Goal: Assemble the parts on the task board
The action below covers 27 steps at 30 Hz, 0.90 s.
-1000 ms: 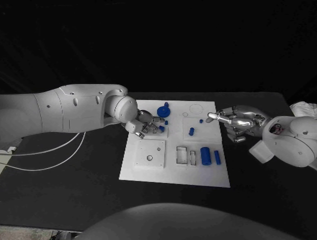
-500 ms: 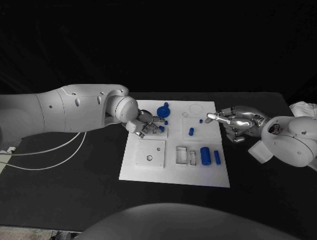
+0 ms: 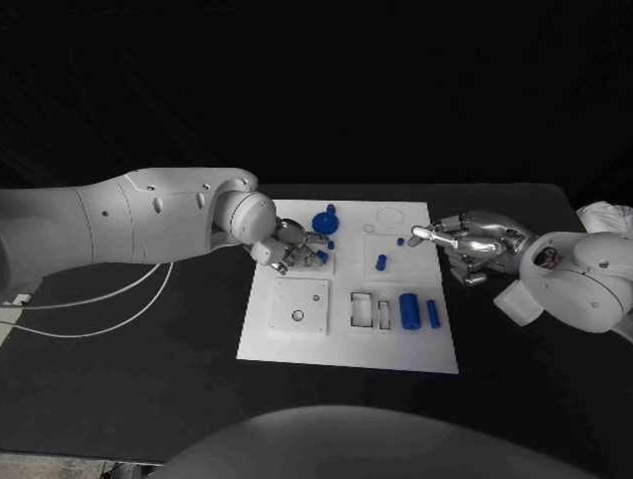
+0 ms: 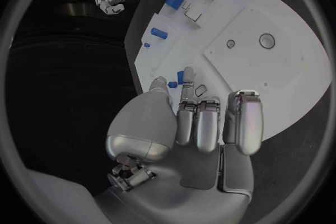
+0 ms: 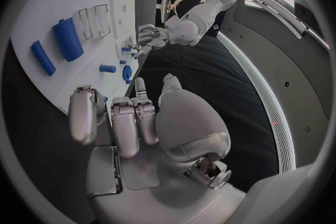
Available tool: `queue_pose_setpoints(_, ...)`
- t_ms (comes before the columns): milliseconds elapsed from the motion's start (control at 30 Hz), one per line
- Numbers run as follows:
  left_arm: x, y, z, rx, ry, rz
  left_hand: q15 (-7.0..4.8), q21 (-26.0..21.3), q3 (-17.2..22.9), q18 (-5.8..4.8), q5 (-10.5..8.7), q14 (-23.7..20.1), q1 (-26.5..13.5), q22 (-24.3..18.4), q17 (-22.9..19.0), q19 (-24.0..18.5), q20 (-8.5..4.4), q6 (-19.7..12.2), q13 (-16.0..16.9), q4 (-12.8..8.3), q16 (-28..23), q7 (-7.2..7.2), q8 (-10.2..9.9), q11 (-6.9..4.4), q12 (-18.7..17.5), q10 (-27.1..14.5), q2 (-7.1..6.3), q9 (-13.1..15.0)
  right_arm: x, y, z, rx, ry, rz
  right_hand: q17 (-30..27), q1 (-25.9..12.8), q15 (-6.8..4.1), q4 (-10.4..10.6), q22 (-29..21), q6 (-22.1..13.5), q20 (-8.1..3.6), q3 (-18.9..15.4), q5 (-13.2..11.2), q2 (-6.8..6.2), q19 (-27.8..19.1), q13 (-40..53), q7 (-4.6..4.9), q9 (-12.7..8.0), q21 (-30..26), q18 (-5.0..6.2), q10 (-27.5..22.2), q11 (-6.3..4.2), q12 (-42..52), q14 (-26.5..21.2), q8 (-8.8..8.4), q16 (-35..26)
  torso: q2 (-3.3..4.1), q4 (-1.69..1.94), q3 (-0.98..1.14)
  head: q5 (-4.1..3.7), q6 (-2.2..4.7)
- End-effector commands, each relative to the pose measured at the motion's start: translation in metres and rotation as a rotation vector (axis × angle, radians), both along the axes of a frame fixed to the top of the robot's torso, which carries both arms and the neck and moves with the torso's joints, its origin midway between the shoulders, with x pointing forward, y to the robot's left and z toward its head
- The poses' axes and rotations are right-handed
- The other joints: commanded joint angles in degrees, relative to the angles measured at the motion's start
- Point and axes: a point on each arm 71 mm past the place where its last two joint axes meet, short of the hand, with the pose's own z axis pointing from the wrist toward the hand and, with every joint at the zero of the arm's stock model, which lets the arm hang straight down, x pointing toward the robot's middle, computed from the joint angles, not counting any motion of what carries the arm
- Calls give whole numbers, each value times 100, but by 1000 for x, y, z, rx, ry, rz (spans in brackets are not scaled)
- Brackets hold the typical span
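The scene is nearly unchanged over the last second. The right hand [image 3: 468,242] has held still beside the board's [image 3: 303,344] right edge; the left hand [image 3: 291,248] has held its position at the upper-left part of the board. No part has moved. Judgement: both hands are in a fine-positioning phase and no insertion has been completed in this interval.

Left hand: fingers [image 4: 197,123] are extended close together over the board, with a small blue peg [image 4: 185,75] at their tips. Whether the peg is pinched or merely touched cannot be determined. Right hand: fingers [image 5: 119,117] are curled loosely, released, holding nothing, just beside the board edge.

Board contents:
- A round blue knob [image 3: 325,220] at the upper middle, near the left hand.
- A short blue peg [image 3: 381,262] right of centre, standing upright on the raised plate.
- A tiny blue piece [image 3: 401,240] near the right hand's fingertip.
- A large blue cylinder [image 3: 408,310] and a slimmer blue bar [image 3: 433,313] at the lower right, lying side by side.
- Two rectangular slots [image 3: 362,309] left of the cylinder, both empty.
- A raised square block [image 3: 300,306] at the lower left, its round hole empty.

The board lies on the black surface [image 3: 144,359].
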Motion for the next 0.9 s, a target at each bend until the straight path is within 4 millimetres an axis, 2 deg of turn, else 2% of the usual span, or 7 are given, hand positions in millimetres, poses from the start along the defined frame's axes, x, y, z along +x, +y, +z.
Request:
queue_pose_setpoints(33,-10,2,-4,70,138,-41,-44,-27,41,-62,-36,614,7,781,1506,267,-38,29,1492,-11,14,-25,39,-48,-34,617,31,28,-1,2,0,8,5,20,1509,63,20,-23,1050,5,16,-6,-11,22,-32,540,25,-7,-21,83,604,-37,-30,567,-19,20,2,-4,4,-13,1)
queue_pose_setpoints(167,-10,3,-5,74,138,-49,-51,-31,45,-61,-52,614,8,777,1506,266,-44,36,1492,-15,14,-34,68,-56,-34,617,20,70,-1,1,-1,7,6,19,1509,63,20,-23,1050,5,16,-6,-11,22,-32,540,25,-7,-21,83,604,-37,-30,567,-19,20,-6,1,5,-34,1)
queue_pose_setpoints(600,-8,4,-5,102,125,-75,-75,-50,73,-55,-115,614,19,753,1506,256,-68,19,1492,-34,14,-61,170,-81,-34,617,4,240,-1,2,-3,7,10,20,1509,67,21,-14,1050,7,17,-7,-31,28,-32,540,29,-8,-21,83,604,-35,-30,567,-18,20,-10,3,3,-24,1)
queue_pose_setpoints(900,-5,4,-6,127,113,-95,-112,-63,133,-55,-107,614,2,754,1506,261,-108,-123,1492,-40,14,-98,423,-119,-34,617,-16,695,-2,1,-5,5,16,21,1509,68,22,-12,1050,9,17,-6,-33,29,-33,540,29,-8,-22,83,604,-35,-30,567,-18,20,-12,3,7,-11,1)
